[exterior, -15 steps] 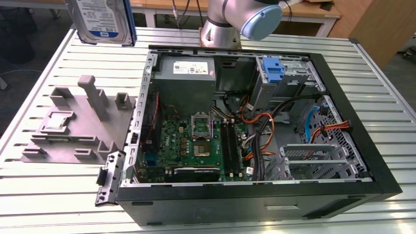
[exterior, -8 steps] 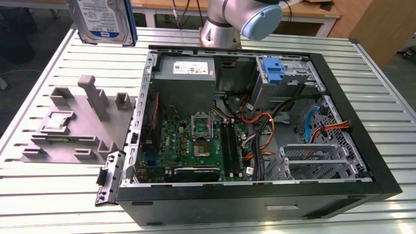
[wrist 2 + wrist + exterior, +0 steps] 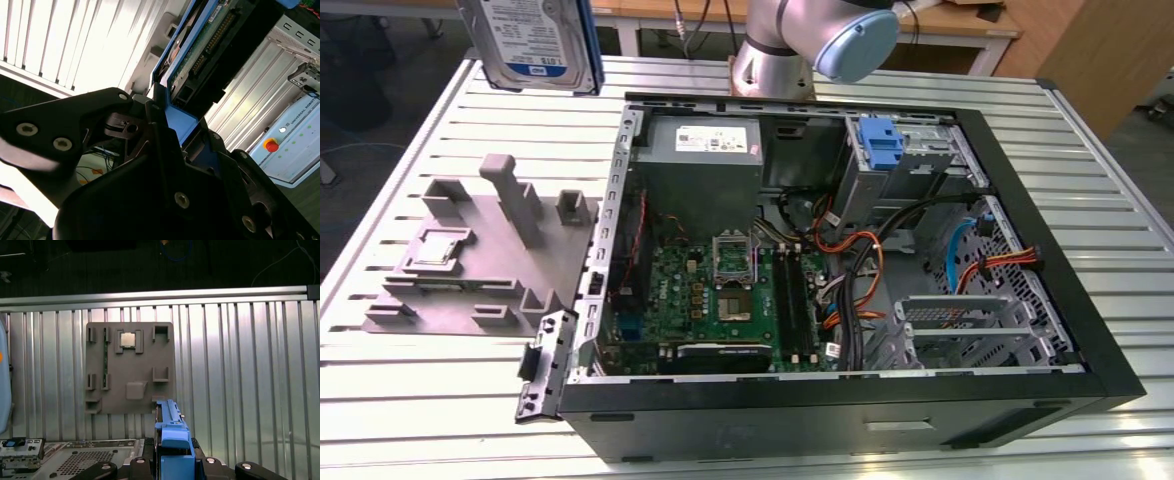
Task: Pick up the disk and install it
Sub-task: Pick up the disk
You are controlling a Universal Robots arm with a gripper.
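Table (image 3: 440,130): slatted metal, bore open case (image 3: 854,270).
Tool (image 3: 173,465): pinched the disk (image 3: 534,40) by its blue bracket.
Care: firm, steady hold seemed needed aloft.

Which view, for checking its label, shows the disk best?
The exterior view: the disk shows most of its labelled face. The second wrist view shows its circuit-board side close up; the first wrist view, its blue bracket edge-on.

Pincer (image 3: 174,458) holds disk (image 3: 170,426) edge-on over slatted table (image 3: 240,370)
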